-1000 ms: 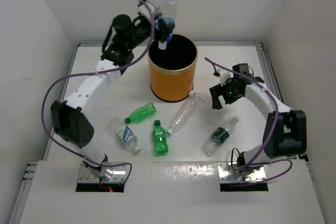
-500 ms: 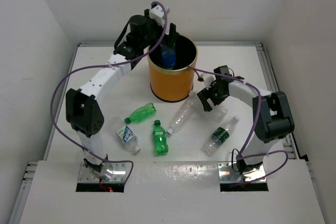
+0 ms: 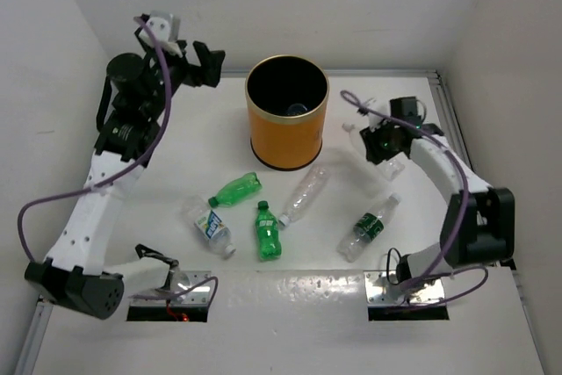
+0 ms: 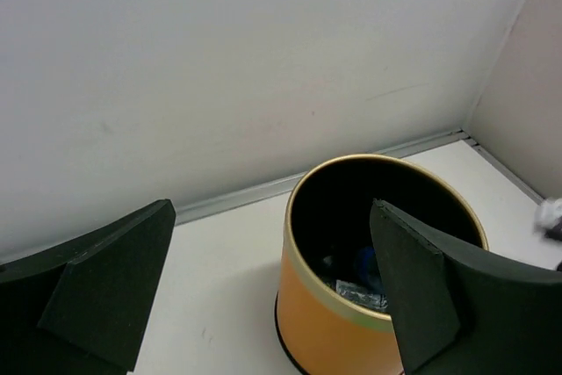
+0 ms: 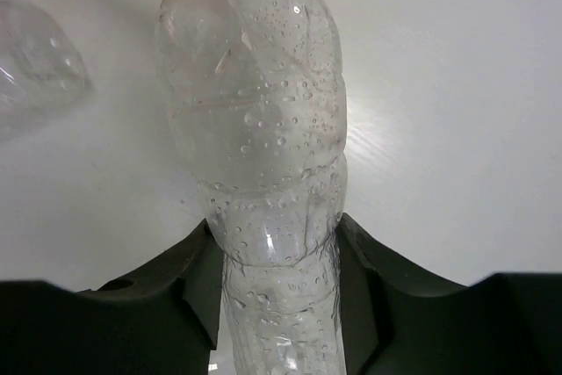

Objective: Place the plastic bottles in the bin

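Between the fingers of the right end effector (image 5: 277,243), which clamp its lower body, the clear bottle (image 5: 255,120) runs lengthwise away from the wrist, neck outward. Its cap and base are cut off. From above it sits just right of the orange bin (image 3: 285,133), mostly hidden. A blue bottle (image 4: 364,263) inside the bin is hard to make out. Raised left of the bin, the left end effector (image 4: 270,212) hangs spread wide, empty.

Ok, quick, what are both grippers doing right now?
Left gripper: open, holding nothing.
Right gripper: closed on a clear, crinkled plastic bottle.
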